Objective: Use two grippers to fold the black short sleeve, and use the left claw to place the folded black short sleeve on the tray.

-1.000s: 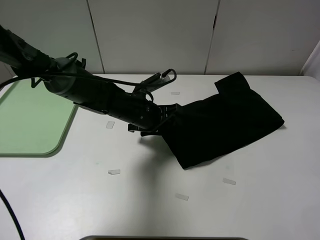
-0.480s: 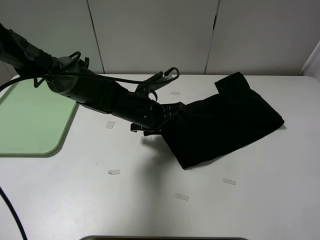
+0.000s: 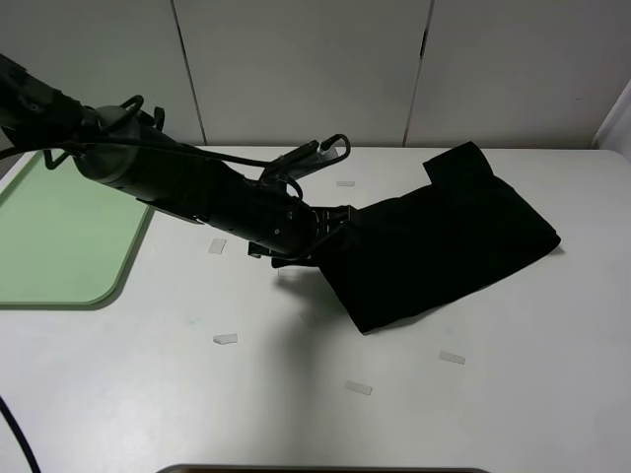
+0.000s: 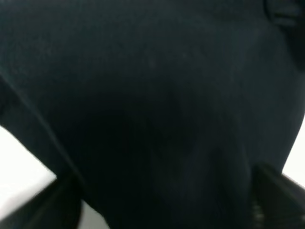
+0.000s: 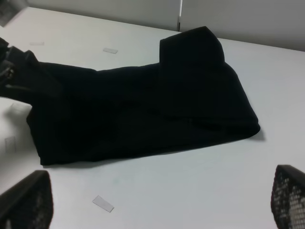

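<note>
- step in hand, as i judge it: the folding looks done, and the left claw (image 3: 314, 235) is at the shirt's (image 3: 444, 236) end nearest the table's (image 3: 296, 414) middle, ready for the pick-up.
- the shirt lies folded toward the far right corner. the tray (image 3: 59, 246) sits at the left edge, well apart.
- left jaws stand apart with cloth between them, not clamped. you need to close on every layer before lifting.
- right gripper (image 5: 157, 202): jaws wide apart and empty, outside the high view.
- the left wrist view is almost all black cloth, and the lettering and label are hidden.
</note>
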Motion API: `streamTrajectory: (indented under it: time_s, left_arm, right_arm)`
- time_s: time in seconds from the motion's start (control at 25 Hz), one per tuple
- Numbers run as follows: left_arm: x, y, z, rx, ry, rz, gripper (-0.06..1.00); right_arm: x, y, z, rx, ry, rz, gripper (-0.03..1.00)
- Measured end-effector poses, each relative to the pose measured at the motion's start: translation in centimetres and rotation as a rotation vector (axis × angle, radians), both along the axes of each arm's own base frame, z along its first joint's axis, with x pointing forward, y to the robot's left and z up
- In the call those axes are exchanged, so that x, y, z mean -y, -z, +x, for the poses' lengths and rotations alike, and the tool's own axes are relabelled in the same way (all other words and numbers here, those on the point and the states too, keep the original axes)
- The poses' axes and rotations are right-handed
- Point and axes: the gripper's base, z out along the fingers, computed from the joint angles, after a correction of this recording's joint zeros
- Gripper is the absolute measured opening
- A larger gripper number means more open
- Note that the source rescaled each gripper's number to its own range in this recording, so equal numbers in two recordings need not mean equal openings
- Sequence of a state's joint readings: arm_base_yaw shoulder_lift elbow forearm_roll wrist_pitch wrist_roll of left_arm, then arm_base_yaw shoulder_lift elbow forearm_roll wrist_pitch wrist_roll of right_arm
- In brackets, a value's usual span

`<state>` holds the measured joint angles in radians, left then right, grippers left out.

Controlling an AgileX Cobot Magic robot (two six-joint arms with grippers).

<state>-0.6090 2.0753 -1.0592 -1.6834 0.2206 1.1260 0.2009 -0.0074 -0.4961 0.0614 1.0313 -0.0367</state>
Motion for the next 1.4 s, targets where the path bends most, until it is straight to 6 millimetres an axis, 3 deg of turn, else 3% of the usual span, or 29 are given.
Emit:
streamTrajectory:
  time_s: [0.12, 0.28, 1.12, 1.4]
  left_arm:
    - [-0.3, -0.4, 0.1, 0.033, 0.009, 0.016, 0.94]
    - [-0.6, -0.4, 0.4, 0.044, -0.011, 0.037, 0.99]
    - [-0.5, 1.4, 0.5, -0.014, -0.066, 0.045, 1.00]
    - [2.0, 2.1, 1.2, -0.035, -0.021, -0.030, 1.00]
  right_arm:
    - [0.0, 0.0, 0.0, 0.000, 0.000, 0.000, 1.00]
    - [0.0, 0.0, 0.0, 0.000, 0.000, 0.000, 1.00]
    - [0.0, 0.0, 0.0, 0.000, 0.000, 0.001, 1.00]
    - [0.0, 0.0, 0.0, 0.000, 0.000, 0.001, 1.00]
